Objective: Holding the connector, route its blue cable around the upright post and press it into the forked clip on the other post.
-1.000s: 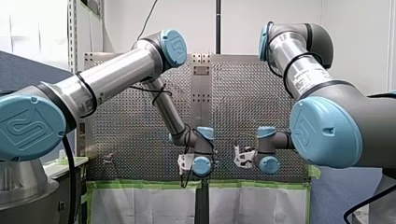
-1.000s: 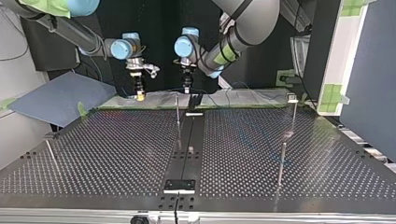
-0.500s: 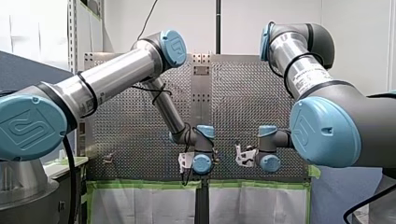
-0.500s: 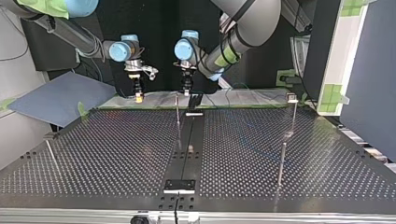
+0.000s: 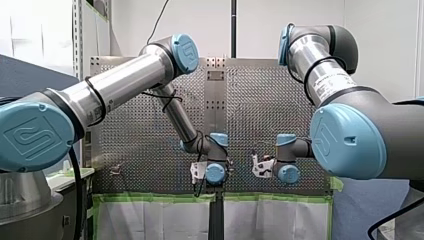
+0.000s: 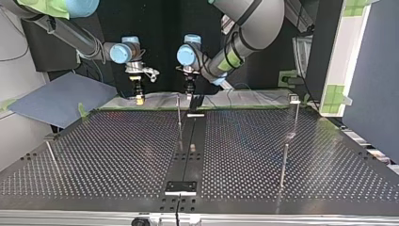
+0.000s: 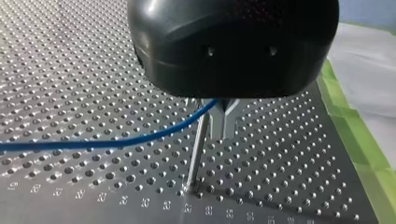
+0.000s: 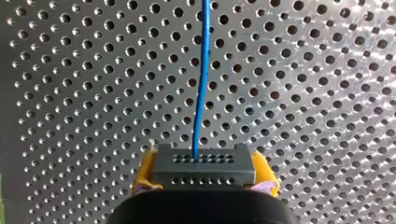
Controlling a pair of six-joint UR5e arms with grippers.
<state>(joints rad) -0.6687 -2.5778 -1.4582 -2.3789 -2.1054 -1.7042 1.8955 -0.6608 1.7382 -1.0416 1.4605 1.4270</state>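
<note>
My right gripper's [image 8: 204, 173] yellow pads [image 8: 145, 170] pinch the connector [image 8: 203, 161], the sound place to hold, since its thin blue cable [image 8: 201, 84] looks light and limp, leading to my left gripper [image 6: 189, 92], whose metal tips hold it.

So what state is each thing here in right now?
Right end effector: shut on the dark grey block connector, yellow pads each side.
Left end effector: metal tips together, thin blue cable running up between them.
Cable: leaves the connector, runs above the perforated metal table.
Slim metal post: upright beside the left end effector.
</note>
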